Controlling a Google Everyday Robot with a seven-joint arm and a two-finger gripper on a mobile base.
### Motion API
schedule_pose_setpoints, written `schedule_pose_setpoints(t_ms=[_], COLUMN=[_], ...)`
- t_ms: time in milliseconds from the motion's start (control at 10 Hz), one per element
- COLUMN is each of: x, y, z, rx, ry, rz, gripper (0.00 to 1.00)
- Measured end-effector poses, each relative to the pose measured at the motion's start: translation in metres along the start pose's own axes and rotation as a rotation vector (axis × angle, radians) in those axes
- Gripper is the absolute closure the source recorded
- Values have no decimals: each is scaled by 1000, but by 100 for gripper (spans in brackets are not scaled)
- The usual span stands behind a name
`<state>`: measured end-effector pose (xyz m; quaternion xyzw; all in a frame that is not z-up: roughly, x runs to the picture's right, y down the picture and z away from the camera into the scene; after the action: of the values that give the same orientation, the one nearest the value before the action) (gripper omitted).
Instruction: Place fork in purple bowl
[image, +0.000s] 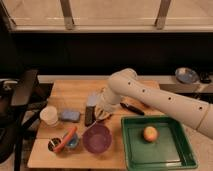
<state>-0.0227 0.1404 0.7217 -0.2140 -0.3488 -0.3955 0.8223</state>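
Gripper (101, 111) hangs low over wooden table (75, 95), jaws shut on fork. Purple bowl (97, 138) sits just in front of gripper, nearer the camera. Black-handled utensil (131, 108) lies to one side; green tray (165, 155) w/ a peach-coloured fruit (149, 133) beyond it. White cup (49, 115) on opposite side.

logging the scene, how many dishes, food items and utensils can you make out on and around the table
Bowls: 2, purple bowl, grey-blue bowl
Cups: 1, white cup
Trays: 1, green tray
Food: 2, carrot, apple
Utensils: 2, black-handled utensil, fork
Total: 8
The gripper is low over the table behind the purple bowl.
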Motion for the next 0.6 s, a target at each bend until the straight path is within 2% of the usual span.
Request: schedule_pose_setpoints(t_ms=[400,500,600], x=[-12,-14,-16], y=[16,21,25], z=[18,24,29], rx=[-50,-58,-66], ry=[-41,-50,-58], rz=[22,29,34], gripper=[100,95,84])
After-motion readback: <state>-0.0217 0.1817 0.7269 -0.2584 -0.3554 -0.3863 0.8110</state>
